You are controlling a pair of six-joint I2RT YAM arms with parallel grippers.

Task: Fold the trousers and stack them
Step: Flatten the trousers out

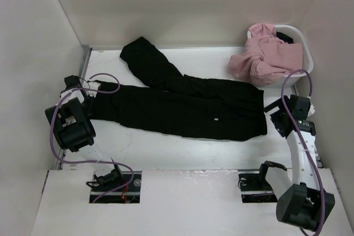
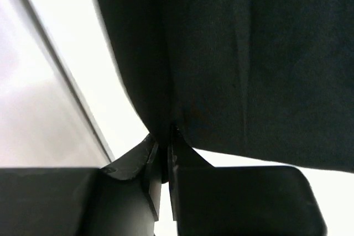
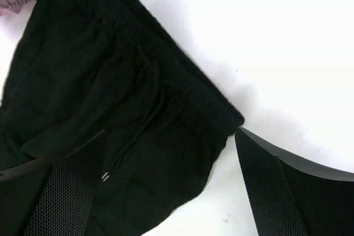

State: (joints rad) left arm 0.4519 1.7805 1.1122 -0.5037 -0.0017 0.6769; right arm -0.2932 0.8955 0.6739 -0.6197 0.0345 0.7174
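Observation:
Black trousers (image 1: 188,106) lie spread across the table, waistband to the right, one leg angled to the back left, the other running left. My left gripper (image 1: 88,93) is shut on the cuff of the left-running leg; in the left wrist view the black cloth (image 2: 249,64) is pinched between the closed fingers (image 2: 164,147). My right gripper (image 1: 275,111) is open just above the waistband's near corner; in the right wrist view the waistband and drawstring (image 3: 138,114) lie between the spread fingers (image 3: 265,186).
A white basket (image 1: 301,45) at the back right holds pink garments (image 1: 265,59) that spill onto the table beside the waistband. White walls close in on the left, back and right. Purple cables loop round both arms.

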